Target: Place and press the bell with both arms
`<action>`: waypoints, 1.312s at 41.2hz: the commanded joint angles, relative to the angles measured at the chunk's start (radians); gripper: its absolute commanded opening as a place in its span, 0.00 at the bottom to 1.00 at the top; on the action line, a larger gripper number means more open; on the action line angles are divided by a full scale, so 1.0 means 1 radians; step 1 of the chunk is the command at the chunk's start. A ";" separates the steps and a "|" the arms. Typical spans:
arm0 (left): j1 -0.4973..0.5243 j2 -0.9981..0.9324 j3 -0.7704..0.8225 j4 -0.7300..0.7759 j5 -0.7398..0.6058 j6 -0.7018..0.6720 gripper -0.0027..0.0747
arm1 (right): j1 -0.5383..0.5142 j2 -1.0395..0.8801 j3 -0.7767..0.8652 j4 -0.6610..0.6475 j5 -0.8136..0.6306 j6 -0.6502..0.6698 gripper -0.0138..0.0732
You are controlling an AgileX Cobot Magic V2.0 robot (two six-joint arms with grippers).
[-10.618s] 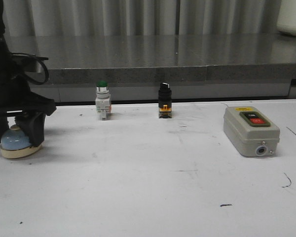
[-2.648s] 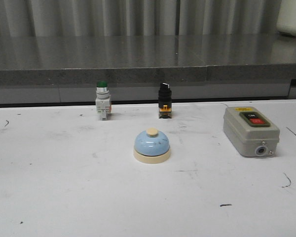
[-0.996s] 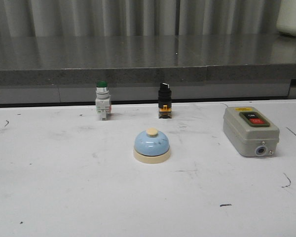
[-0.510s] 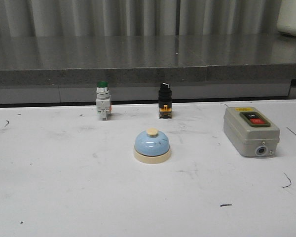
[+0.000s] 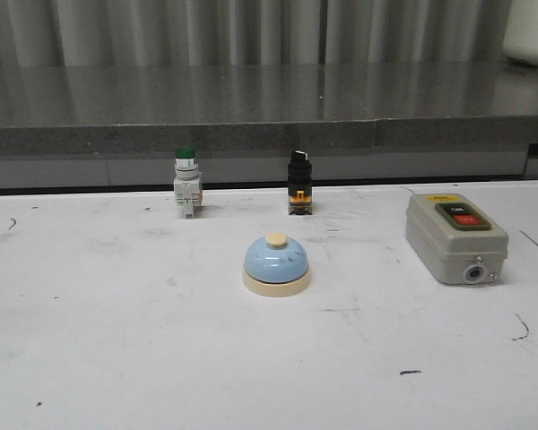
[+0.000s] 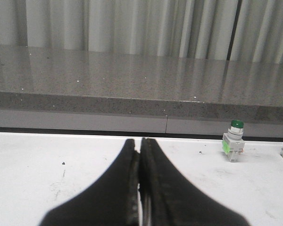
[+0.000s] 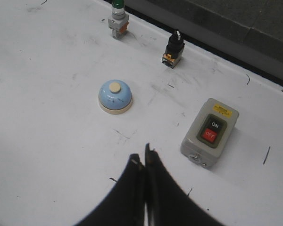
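Observation:
The light-blue bell (image 5: 276, 265) with its cream base and cream knob stands upright on the white table, near the middle. It also shows in the right wrist view (image 7: 115, 96). No arm shows in the front view. My left gripper (image 6: 138, 142) is shut and empty, well above the table, and the bell is out of its view. My right gripper (image 7: 142, 157) is shut and empty, high above the table, on the near side of the bell and well apart from it.
A green-topped push button (image 5: 186, 182) and a black selector switch (image 5: 299, 182) stand at the table's back edge. A grey switch box (image 5: 455, 236) with ON and OFF buttons lies to the right of the bell. A dark stone shelf (image 5: 269, 98) runs behind the table.
Long before, my left gripper stood over the bell at the far left. The bell now stands at the middle with no arm in the front view. Nothing has moved in the last second.

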 commanded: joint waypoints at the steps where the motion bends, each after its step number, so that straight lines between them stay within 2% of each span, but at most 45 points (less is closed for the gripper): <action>1: 0.002 -0.018 0.025 0.000 -0.069 0.000 0.01 | -0.005 -0.006 -0.023 0.006 -0.066 0.000 0.08; 8: 0.002 -0.018 0.025 0.000 -0.069 0.000 0.01 | -0.003 -0.010 -0.020 0.006 -0.069 0.000 0.08; 14: 0.002 -0.016 0.025 0.000 -0.069 0.000 0.01 | -0.036 -0.102 0.038 0.003 -0.088 -0.001 0.08; 28: 0.002 -0.016 0.025 0.000 -0.069 0.000 0.01 | -0.330 -0.482 0.416 -0.023 -0.330 -0.001 0.08; 36: 0.002 -0.016 0.025 0.000 -0.069 0.000 0.01 | -0.434 -0.681 0.601 -0.023 -0.368 -0.001 0.08; 43: 0.002 -0.016 0.025 0.000 -0.069 0.000 0.01 | -0.465 -0.765 0.723 -0.023 -0.454 -0.001 0.08; 49: 0.002 -0.016 0.025 0.000 -0.069 0.000 0.01 | -0.465 -0.782 0.814 -0.023 -0.619 -0.001 0.08; 54: 0.002 -0.016 0.025 0.000 -0.069 0.000 0.01 | -0.465 -0.782 0.820 -0.022 -0.670 0.000 0.08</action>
